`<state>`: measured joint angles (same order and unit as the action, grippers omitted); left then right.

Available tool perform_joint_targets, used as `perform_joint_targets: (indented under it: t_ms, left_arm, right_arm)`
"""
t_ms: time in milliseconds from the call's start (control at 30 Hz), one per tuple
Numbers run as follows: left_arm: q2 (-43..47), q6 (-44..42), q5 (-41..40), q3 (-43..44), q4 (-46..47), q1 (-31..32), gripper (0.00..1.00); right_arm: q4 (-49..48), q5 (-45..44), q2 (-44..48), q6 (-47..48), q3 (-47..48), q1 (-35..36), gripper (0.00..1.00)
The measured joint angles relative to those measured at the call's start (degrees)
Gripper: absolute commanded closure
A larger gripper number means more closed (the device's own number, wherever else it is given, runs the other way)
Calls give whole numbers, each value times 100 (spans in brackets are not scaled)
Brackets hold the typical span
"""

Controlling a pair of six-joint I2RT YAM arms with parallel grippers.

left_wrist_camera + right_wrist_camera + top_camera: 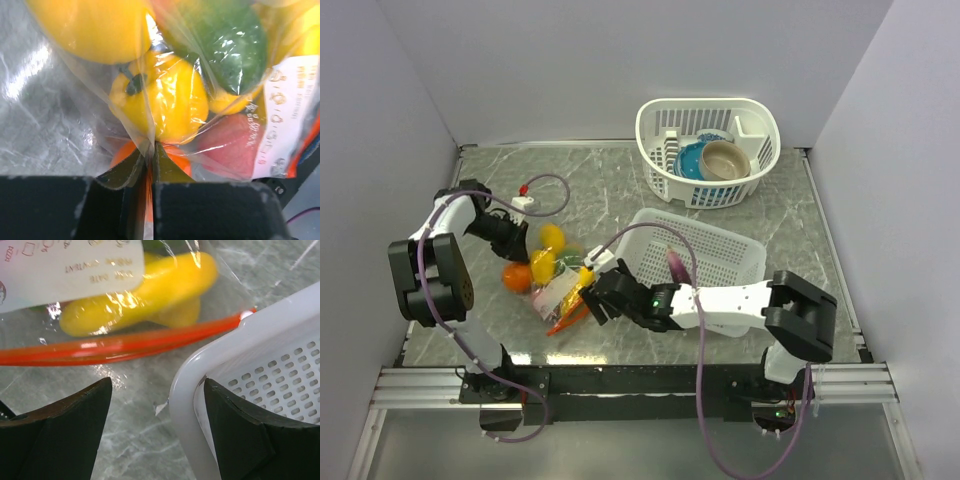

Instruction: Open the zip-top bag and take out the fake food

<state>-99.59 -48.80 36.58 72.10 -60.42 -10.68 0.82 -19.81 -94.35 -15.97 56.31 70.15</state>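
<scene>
Left jaws look clenched on a fold of the zip-top bag (145,145), fake food (165,100) bunched just beyond them. Right jaws gape wide, bag's zipper strip (125,346) straight ahead, white basket (192,370) rim between them.

The zip-top bag (560,288) is lying on its side on the bench (620,190), toward the front left, its clear film crinkling and catching the light. Its red-orange zipper strip (125,346) is running along the mouth at the near end, and a white printed label (65,265) is showing on its face. The fake food (165,97) is sitting bunched inside the bag: a yellow pepper with a dark stem, a green piece (230,45), a larger yellow fruit (95,25), a red piece (227,145), an orange round fruit (517,277) and a long yellow piece (145,290) lying just behind the strip. The left tool (150,200) is pinching a fold of film at the far end.
</scene>
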Motion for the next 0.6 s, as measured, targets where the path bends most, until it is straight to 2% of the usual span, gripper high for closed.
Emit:
perform_joint_targets:
  t_ms: [233,333,400,600]
  left_arm:
    - [372,-42,278,358,-520,232,91]
    - [470,-111,326,415,-669,264,99]
    - [479,-129,306,413,-688,264,99]
    - [431,-129,195,398,-595,262,99]
  right_arm:
    - [-155,83,-428,129,286,11,17]
    - [-173,57,-549,160,409,24,17]
    - [-214,26,-525,146,365,33,18]
    - [-387,-118,404,-157,-719,70,26]
